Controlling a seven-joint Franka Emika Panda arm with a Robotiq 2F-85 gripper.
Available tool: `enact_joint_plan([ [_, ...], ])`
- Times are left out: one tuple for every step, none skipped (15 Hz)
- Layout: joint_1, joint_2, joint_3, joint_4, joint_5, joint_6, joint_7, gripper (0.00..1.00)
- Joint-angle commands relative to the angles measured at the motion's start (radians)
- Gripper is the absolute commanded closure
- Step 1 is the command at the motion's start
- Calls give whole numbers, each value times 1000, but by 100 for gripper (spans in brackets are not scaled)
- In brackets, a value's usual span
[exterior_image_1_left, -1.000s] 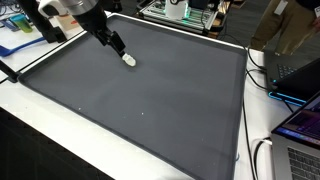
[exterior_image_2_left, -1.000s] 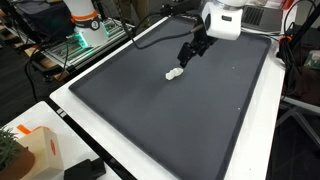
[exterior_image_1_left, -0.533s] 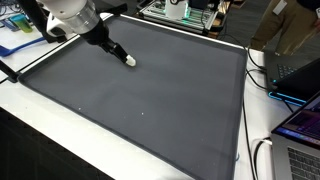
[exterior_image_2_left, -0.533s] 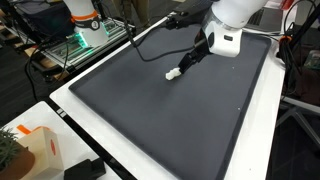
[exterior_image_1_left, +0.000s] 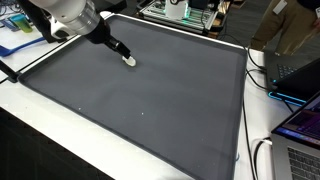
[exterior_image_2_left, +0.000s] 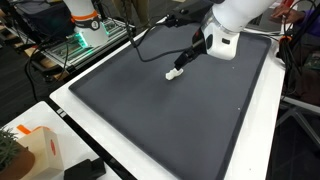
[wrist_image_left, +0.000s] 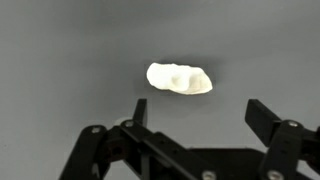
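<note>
Lying on a big dark grey mat (exterior_image_1_left: 160, 100) is a small white lumpy thing (wrist_image_left: 180, 78). Black gripper (wrist_image_left: 197, 108) hangs just beside it, jaws wide apart, empty. White table rim (exterior_image_1_left: 40, 115) & laptop (exterior_image_1_left: 300, 128) sit round mat.

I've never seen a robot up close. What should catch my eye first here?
A small white lump lies alone on a big dark grey mat that covers most of the table. The robot's gripper hangs just short of it, open and empty.
</note>
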Motion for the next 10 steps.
enact_joint_plan([
  [-32,102,23,133,36,-113,-20,0],
  [-33,127,22,163,38,-136,-16,0],
  [-34,153,21,198,38,-164,-12,0],
  [-35,174,21,225,37,-184,-14,0],
  [-35,197,20,255,36,-199,-13,0],
  [-35,221,20,287,36,-213,-9,0],
  [-35,242,21,314,38,-222,-6,0],
  [-34,262,21,343,37,-232,-2,0],
  [-32,283,20,371,36,-246,1,0],
  [-33,306,21,403,36,-263,3,0],
])
